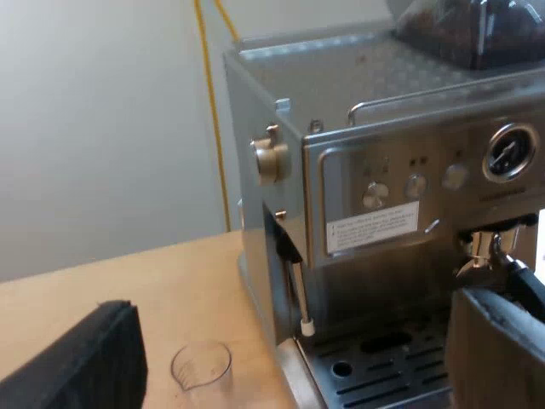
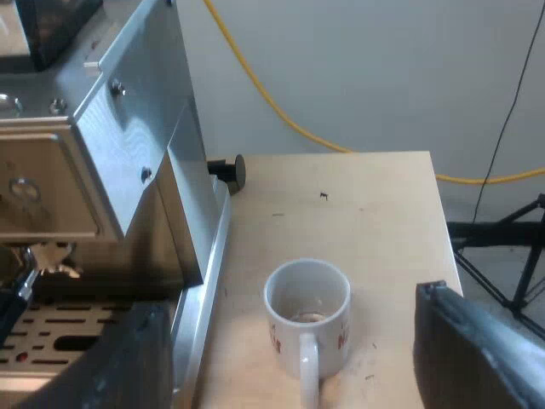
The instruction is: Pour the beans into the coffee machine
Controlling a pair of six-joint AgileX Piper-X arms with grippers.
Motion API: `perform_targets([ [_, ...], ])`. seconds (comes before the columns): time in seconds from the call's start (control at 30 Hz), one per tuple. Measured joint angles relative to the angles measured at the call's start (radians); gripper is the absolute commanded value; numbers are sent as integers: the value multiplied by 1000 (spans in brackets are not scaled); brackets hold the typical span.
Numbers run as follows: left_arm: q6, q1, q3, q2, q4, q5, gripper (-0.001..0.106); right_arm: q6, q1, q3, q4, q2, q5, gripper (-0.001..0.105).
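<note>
Bean hopper [image 1: 477, 30] noted on top of the espresso machine [image 1: 383, 170], with dark contents visible through it. Measuring glass [image 1: 202, 366] recorded upright on the table [image 1: 128, 273], just beside the machine's drip-tray corner. Left gripper [image 1: 296, 319] observed spread wide, nothing held, facing the machine's front. Right gripper [image 2: 291, 319] likewise spread wide and unloaded. Mug [image 2: 308, 294] seen between its fingers, on the table beside the machine's side panel.
</note>
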Motion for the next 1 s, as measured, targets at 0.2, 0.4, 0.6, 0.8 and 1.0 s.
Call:
perform_targets([
  [0.2,0,0,0,-84,67,-28,74,0,0,27,11,-70,0,62],
  [0.4,0,0,-3,-174,144,-64,74,0,0,162,12,-212,0,62],
  [0.6,0,0,-5,-179,256,-91,74,6,0,255,13,-342,0,62],
  [0.8,-15,0,-8,-179,312,-122,74,61,0,285,21,-379,0,62],
  [1.0,-18,0,-8,-179,314,-125,74,61,0,285,10,-379,-20,62],
])
